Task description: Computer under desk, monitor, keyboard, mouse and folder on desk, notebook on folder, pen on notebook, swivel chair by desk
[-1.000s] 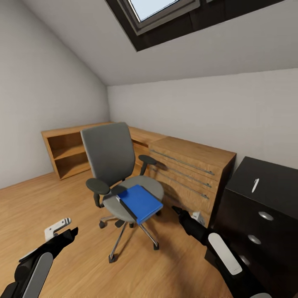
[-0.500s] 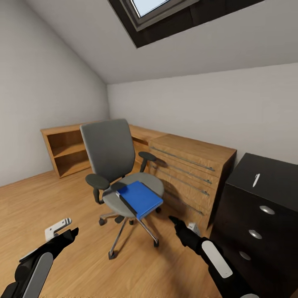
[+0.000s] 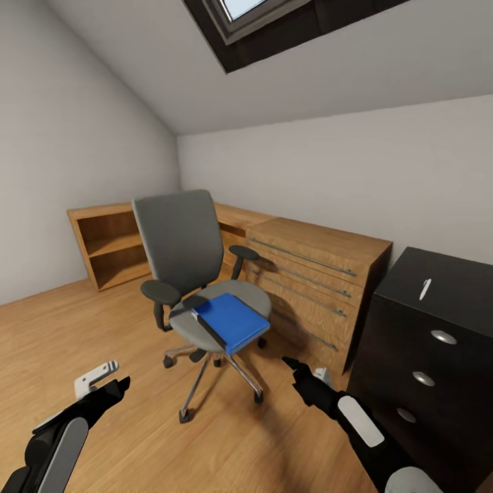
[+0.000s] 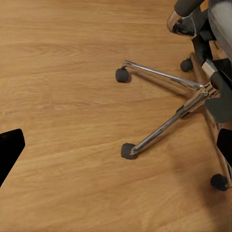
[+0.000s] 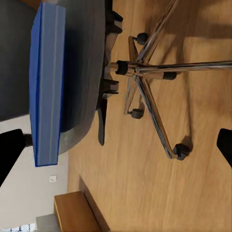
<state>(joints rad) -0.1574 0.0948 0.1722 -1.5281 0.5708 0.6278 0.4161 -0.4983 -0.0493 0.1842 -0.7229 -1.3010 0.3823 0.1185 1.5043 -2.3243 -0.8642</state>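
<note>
The swivel chair [image 3: 179,250] stands in the middle of the wooden floor, its grey back towards the corner. A bright blue folder [image 3: 233,320] lies flat on its seat, and the right wrist view has the folder [image 5: 46,87] edge-on. My right gripper [image 3: 293,366] is open, low and just right of the chair base, pointing at the seat. My left gripper [image 3: 108,385] is open over bare floor, left of the chair; the chrome star base [image 4: 164,128] lies ahead of it. The black drawer cabinet [image 3: 438,322] stands at the right with a small white pen [image 3: 424,289] on top.
Light wooden low cabinets [image 3: 315,274] run along the back wall behind the chair, and an open shelf unit [image 3: 106,246] stands in the corner. The sloped ceiling holds a skylight [image 3: 253,14]. Open wooden floor [image 3: 82,329] spreads to the left of the chair.
The whole picture has shifted, so the camera moved and the chair sits a little higher in view. My right gripper sits slightly lower in the picture. The left arm looks unchanged.
</note>
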